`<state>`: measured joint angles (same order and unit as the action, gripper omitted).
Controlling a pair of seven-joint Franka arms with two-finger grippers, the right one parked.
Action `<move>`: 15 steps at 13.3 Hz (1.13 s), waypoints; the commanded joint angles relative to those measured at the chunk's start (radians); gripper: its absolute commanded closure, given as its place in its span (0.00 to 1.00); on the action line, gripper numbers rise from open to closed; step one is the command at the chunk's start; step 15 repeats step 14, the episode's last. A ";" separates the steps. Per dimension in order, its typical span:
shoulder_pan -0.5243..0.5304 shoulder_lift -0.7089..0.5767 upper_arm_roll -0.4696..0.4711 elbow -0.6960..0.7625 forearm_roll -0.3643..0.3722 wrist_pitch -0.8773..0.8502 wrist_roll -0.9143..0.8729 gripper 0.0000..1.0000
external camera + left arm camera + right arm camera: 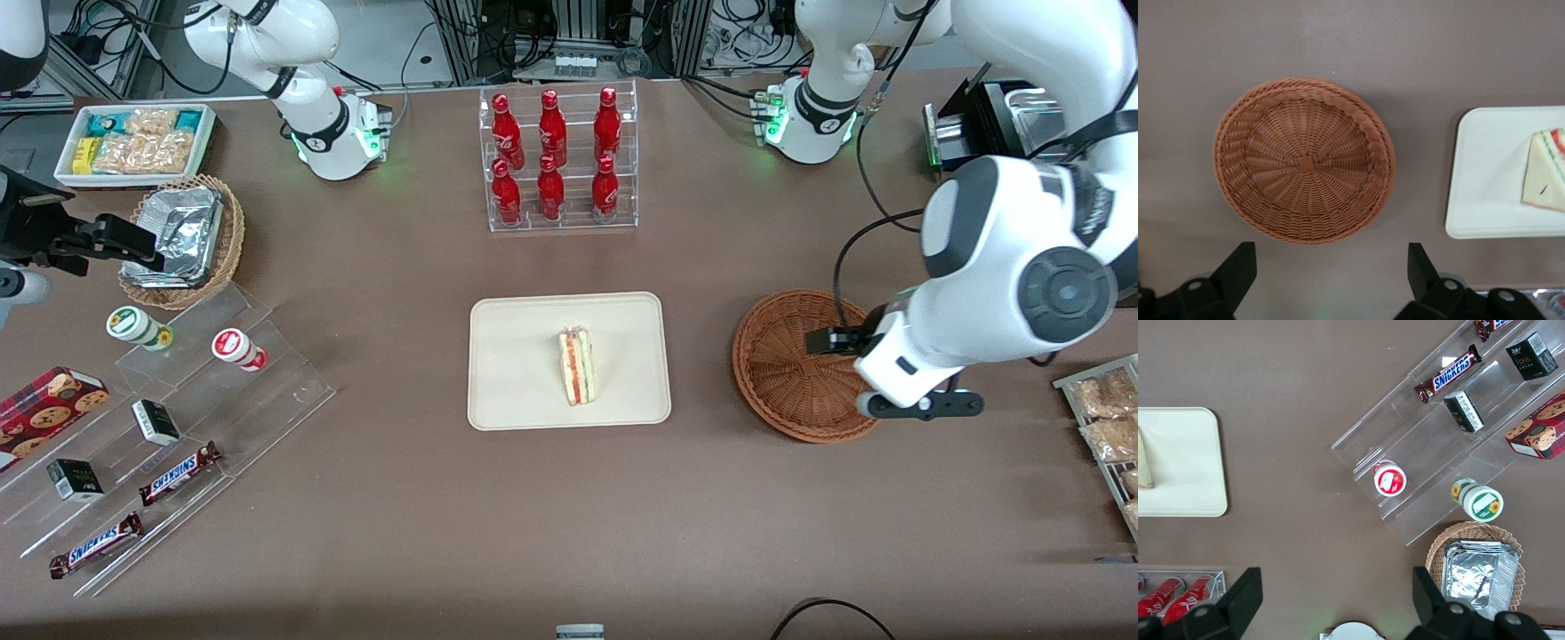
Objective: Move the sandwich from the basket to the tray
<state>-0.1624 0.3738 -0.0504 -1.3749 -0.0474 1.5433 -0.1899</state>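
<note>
The sandwich (578,367) (1546,180), a pale wedge with red and green filling, lies on the cream tray (516,373) (1485,173) at the middle of the table. The round reddish-brown basket (782,373) (1305,160) sits beside the tray toward the working arm's end and holds nothing. My gripper (831,340) (1330,267) hangs above the basket's rim, on the part away from the tray. It is open, with nothing between its fingers. The right wrist view also catches the tray (1185,467) and one edge of the sandwich (1143,463).
A clear rack of red bottles (556,160) stands farther from the front camera than the tray. Toward the parked arm's end are a stepped acrylic stand with snacks (169,418), a tan basket of foil containers (187,236) and a white bin (133,142). Snack bags (1107,427) lie at the working arm's end.
</note>
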 commanded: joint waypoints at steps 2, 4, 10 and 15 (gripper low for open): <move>0.073 -0.148 -0.020 -0.140 0.020 -0.002 0.148 0.00; 0.143 -0.196 -0.069 -0.164 0.021 -0.006 0.268 0.00; 0.245 -0.354 -0.163 -0.213 0.060 -0.093 0.271 0.00; 0.242 -0.388 -0.158 -0.210 0.058 -0.132 0.251 0.00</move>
